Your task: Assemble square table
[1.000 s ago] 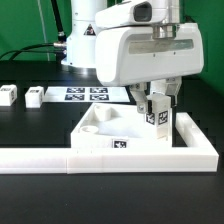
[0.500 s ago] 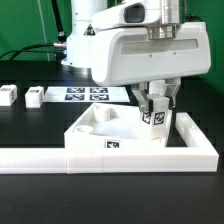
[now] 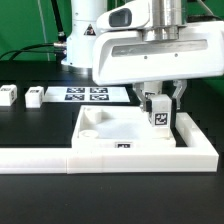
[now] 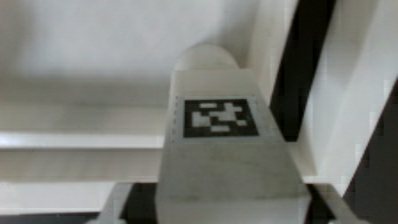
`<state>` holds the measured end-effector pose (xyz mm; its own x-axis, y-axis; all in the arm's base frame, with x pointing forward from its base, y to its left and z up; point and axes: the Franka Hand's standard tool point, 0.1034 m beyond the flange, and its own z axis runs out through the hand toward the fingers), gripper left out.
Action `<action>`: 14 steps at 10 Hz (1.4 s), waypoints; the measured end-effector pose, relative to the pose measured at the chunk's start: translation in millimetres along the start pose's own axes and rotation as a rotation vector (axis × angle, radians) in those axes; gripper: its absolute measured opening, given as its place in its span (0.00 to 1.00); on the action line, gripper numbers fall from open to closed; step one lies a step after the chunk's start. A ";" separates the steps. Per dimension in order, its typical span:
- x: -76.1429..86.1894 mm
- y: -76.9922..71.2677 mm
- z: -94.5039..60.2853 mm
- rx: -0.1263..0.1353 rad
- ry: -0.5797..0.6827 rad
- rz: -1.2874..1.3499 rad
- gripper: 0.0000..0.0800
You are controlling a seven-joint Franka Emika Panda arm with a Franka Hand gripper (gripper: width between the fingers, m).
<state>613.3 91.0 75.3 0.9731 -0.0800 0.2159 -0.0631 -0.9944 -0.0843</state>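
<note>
One leg (image 3: 157,116) is in the gripper (image 3: 159,106). The jaws are closed partway and pinch its upper part from both sides, with nothing else held. The wrist view shows the same leg (image 4: 222,140) running straight out from between the fingers (image 4: 128,203), its tag (image 4: 221,117) facing the camera.

Position: the leg hangs over the corner of the tabletop (image 3: 105,128) on the exterior view's right, near side. Its lower end is at or just inside the rim there; I cannot tell if it is seated.

Orientation: the leg's long axis is vertical and its tag faces the exterior camera. The tabletop lies flat with its recessed side up and its tagged edge toward the camera, against the near side of the L-shaped wall (image 3: 40,157), with a gap to its right side.

Handling, judged by looks: hard white plastic, stiff and light. It is smooth, so it probably slips or twists under a loose pinch. The best hold is high on the flat sides, leaving the lower end free to go into the corner. The tabletop looks rigid and is braced by the wall.

A spare leg (image 3: 8,95) and a second spare leg (image 3: 34,96) lie on the table (image 3: 30,125), well apart from the tabletop and beside the marker board (image 3: 86,95).
</note>
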 end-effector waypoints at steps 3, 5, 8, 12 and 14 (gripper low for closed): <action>-1.8 -9.7 0.1 0.003 0.000 0.245 0.36; -3.5 -17.7 0.1 0.003 -0.009 0.418 0.36; -5.9 -20.8 1.4 -0.022 -0.056 0.691 0.37; -5.2 -18.3 1.3 -0.019 -0.057 0.602 0.63; -0.5 -9.5 -0.5 -0.009 -0.054 0.431 0.77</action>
<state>613.3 100.5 76.5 0.8677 -0.4844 0.1116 -0.4677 -0.8716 -0.1467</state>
